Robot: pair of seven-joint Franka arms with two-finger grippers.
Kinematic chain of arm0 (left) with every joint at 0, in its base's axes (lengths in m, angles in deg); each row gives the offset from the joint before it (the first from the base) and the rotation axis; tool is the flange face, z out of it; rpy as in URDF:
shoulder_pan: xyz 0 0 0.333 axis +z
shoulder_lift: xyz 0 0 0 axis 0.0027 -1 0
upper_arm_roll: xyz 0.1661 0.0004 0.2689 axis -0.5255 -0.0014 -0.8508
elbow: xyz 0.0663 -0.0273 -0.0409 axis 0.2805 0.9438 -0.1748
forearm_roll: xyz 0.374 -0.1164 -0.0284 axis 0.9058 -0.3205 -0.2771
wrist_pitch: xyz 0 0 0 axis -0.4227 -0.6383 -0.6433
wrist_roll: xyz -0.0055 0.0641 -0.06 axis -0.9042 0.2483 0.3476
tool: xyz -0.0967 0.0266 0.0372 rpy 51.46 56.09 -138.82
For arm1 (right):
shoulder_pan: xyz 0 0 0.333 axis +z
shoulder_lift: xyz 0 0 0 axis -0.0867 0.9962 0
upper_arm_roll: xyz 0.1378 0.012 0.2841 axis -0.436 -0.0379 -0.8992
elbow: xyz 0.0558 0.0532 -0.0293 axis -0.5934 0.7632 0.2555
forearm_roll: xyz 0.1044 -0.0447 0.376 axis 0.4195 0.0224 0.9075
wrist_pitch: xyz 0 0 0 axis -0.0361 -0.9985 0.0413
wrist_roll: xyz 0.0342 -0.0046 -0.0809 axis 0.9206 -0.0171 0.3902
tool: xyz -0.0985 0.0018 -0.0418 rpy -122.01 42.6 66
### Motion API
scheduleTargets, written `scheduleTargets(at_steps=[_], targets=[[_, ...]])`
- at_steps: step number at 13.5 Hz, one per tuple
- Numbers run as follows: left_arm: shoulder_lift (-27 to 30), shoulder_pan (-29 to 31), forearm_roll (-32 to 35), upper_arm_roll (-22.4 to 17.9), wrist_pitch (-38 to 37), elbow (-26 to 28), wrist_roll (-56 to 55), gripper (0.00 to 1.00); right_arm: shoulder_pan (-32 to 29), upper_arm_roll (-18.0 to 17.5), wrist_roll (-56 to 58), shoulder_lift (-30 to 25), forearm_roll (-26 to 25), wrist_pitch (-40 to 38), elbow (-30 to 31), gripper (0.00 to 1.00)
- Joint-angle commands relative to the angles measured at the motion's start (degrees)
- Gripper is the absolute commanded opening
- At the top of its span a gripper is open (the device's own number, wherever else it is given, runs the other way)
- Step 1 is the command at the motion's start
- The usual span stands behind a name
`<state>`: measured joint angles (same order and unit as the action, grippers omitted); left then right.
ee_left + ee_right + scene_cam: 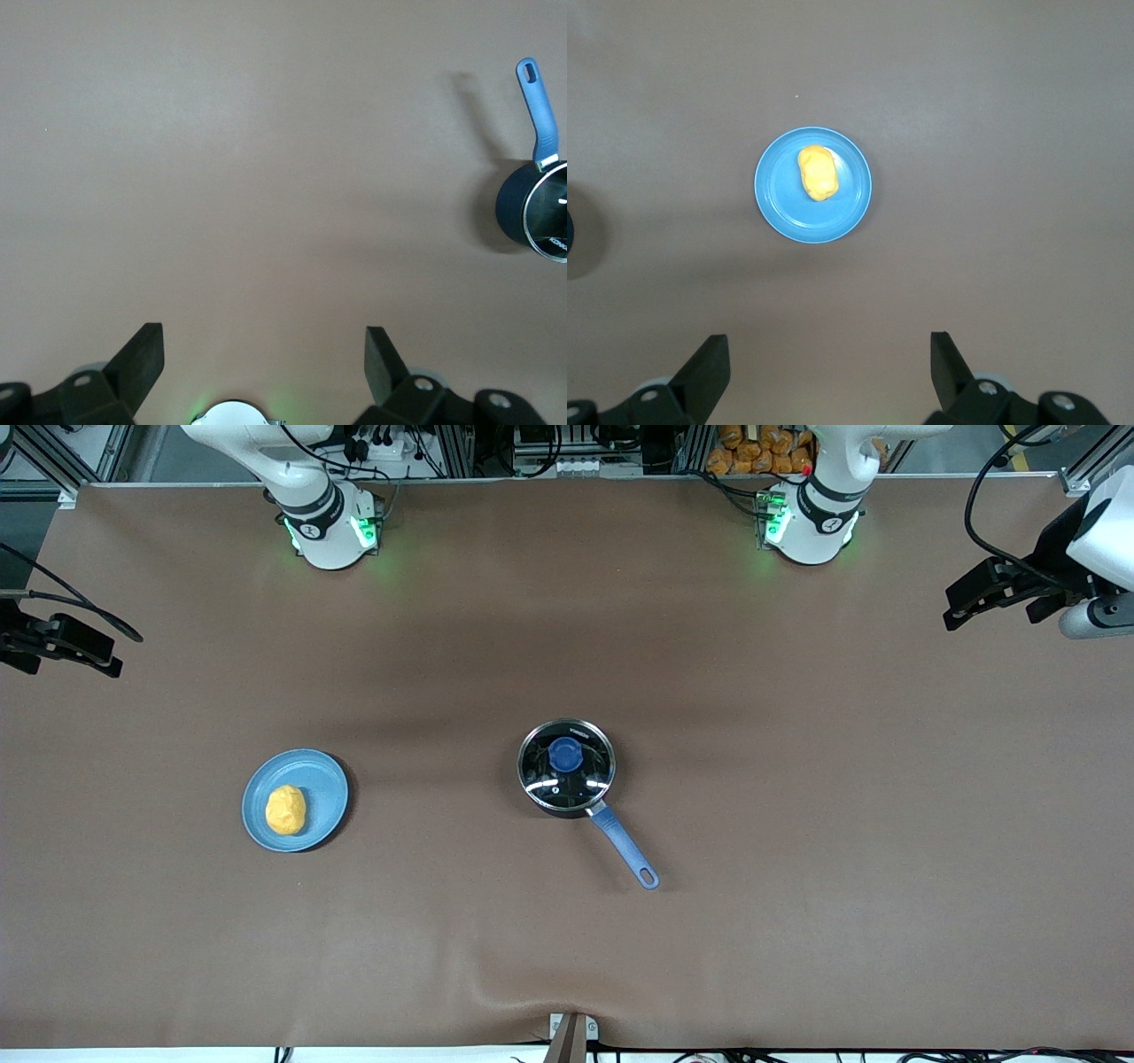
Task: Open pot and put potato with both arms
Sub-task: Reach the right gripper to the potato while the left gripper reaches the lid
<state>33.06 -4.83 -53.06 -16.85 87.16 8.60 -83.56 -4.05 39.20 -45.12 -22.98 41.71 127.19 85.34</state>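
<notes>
mid-surface i see the pot (567, 769), lid (567, 758) on, handle pointing toward the front camera. the potato (285, 810) lies on a blue plate (328, 779) toward the right arm's end. my left pincer (264, 354) and right pincer (830, 359) both hang released over bare surface (797, 824), each at its own end.

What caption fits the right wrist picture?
Open right gripper hovers above a lumpy yellow potato lying on a round blue plate.

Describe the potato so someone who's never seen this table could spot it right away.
On the brown table, find the blue plate toward the right arm's end. The potato lies on it: a lumpy yellow-orange oval, the only thing there, well apart from the lidded black pot.
</notes>
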Motion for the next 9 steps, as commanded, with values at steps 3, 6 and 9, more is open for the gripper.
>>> scheduleTargets(at_steps=[3,6,9], targets=[[0.13,0.54,1.43,-0.03,-0.96,-0.70,0.46,1.00,-0.57,-0.39,0.67,-1.83,-0.62,1.22,2.35,1.00],[0.05,0.28,1.52,0.06,-0.96,-0.79,0.54,1.00,-0.48,-0.39,0.67,-1.48,-0.80,3.49,4.36,1.00],[-1.00,-0.41,0.72,0.15,-0.87,-0.70,0.81,1.00,-0.57,-0.48,2.94,-0.16,-1.15,7.61,7.42,1.00]])
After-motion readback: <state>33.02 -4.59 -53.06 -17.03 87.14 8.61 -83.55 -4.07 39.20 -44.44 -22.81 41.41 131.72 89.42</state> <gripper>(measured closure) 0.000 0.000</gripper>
